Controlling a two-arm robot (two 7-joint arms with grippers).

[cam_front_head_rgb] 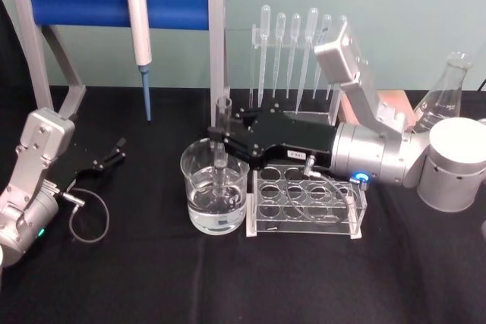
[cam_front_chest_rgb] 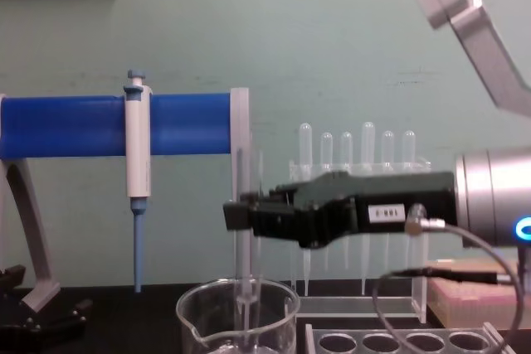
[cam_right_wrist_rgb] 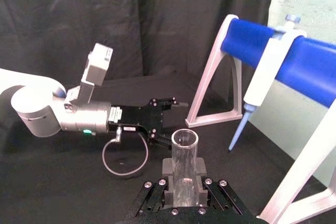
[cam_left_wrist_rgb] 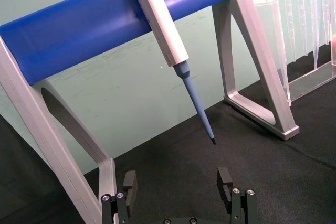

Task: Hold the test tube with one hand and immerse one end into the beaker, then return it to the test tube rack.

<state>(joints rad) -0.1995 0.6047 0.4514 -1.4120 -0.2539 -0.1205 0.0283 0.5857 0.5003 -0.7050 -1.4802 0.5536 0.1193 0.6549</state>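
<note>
Bare counter (cam_front_head_rgb: 228,278) lies open in front; the rack (cam_front_head_rgb: 307,204) stands just beside the beaker (cam_front_head_rgb: 215,191), and pipettes (cam_front_head_rgb: 311,43) crowd behind both.

The silver cylindrical right wrist (cam_front_head_rgb: 372,158) is glowing blue, trailing a looped cable (cam_front_chest_rgb: 462,235) behind the black, white-labelled right gripper (cam_front_head_rgb: 222,142)

A white-and-blue pipettor (cam_front_head_rgb: 138,24) hangs tip-down from the blue bar of a grey stand (cam_front_head_rgb: 118,1) on the black-covered bench (cam_front_head_rgb: 137,278). Just right of the stand, plastic pipettes (cam_front_head_rgb: 296,43) stand upright in a row; a conical glass flask (cam_front_head_rgb: 444,92) sits well to its right.
</note>
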